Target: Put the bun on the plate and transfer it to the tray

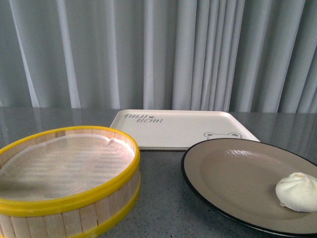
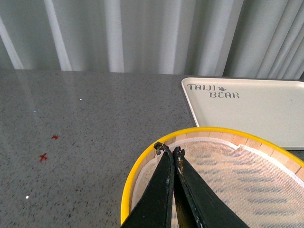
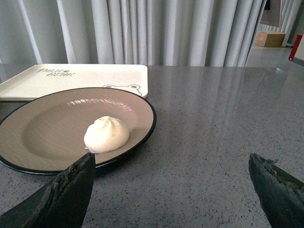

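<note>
The right gripper (image 3: pixel 171 159), jaws wide apart, should grip the plate (image 3: pixel 42 137) by its near rim, level (the bun (image 3: pixel 107 135) sits close to that edge); the left gripper (image 2: pixel 170 151) is closed.

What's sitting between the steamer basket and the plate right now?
Nothing. In the front view, only a bare stretch of grey tabletop separates the steamer basket from the plate.

Glossy taupe plate (image 1: pixel 233 173), slatted-wood steamer basket (image 1: pixel 74 214) (gauzy white liner (image 1: pixel 64 163)), speckled polished table (image 1: pixel 163 201)
</note>
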